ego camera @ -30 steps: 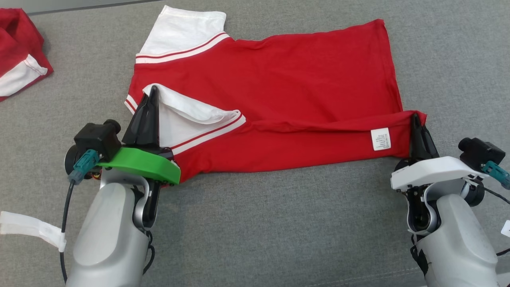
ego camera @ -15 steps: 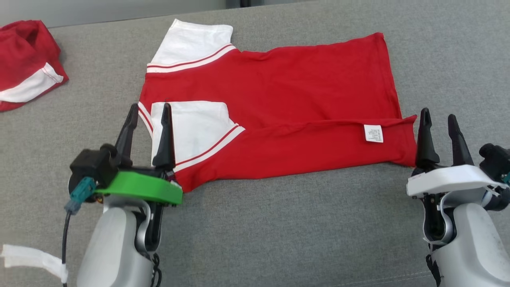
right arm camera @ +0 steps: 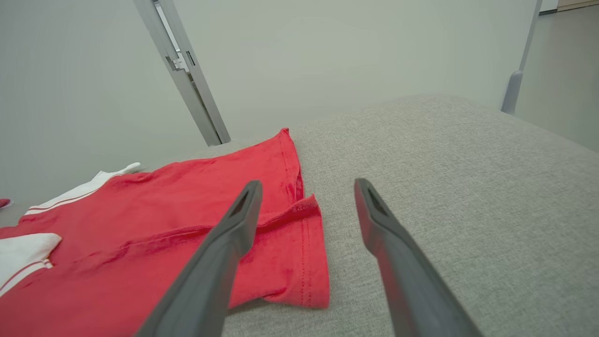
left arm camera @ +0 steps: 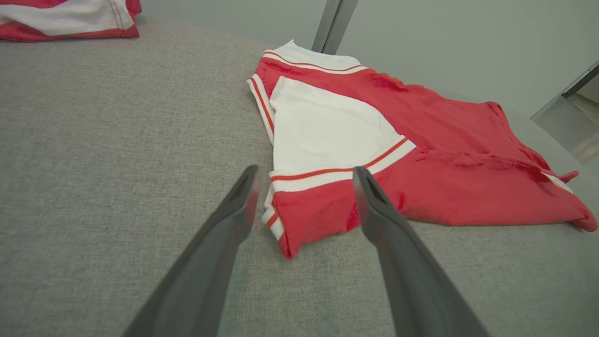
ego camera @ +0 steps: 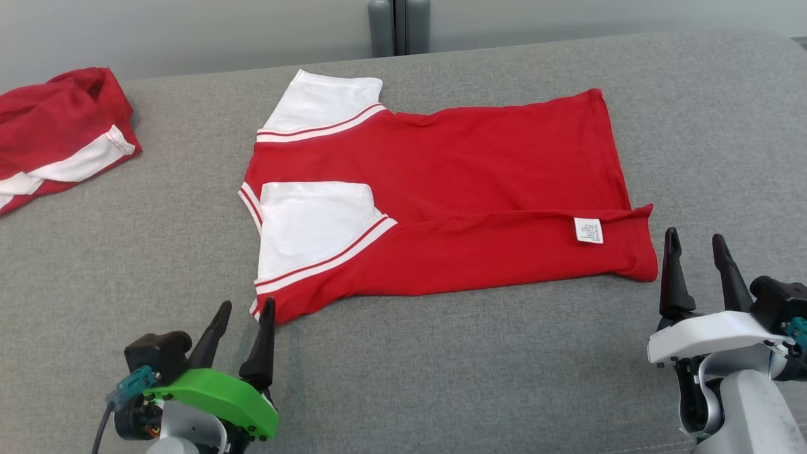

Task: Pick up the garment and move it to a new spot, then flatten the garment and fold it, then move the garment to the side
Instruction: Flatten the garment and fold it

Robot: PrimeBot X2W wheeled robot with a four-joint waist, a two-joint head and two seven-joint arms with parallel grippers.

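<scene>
A red T-shirt (ego camera: 454, 183) with white sleeves lies on the grey surface, its near long edge folded over the body; a white label (ego camera: 588, 230) shows on the fold. One white sleeve (ego camera: 309, 227) lies on top of the red. My left gripper (ego camera: 246, 309) stands open just short of the shirt's near left corner (left arm camera: 290, 234). My right gripper (ego camera: 696, 243) is open too, beside the near right corner (right arm camera: 309, 262), apart from the cloth. Nothing is between either pair of fingers.
A second red and white garment (ego camera: 57, 135) lies bunched at the far left of the grey padded surface (ego camera: 441, 378). A grey post (ego camera: 398, 26) stands behind the far edge. Bare surface runs along the near side.
Both grippers have opened and let go of the shirt's folded edge, then drawn back toward me. The head camera has tilted up, so the whole scene sits lower.
</scene>
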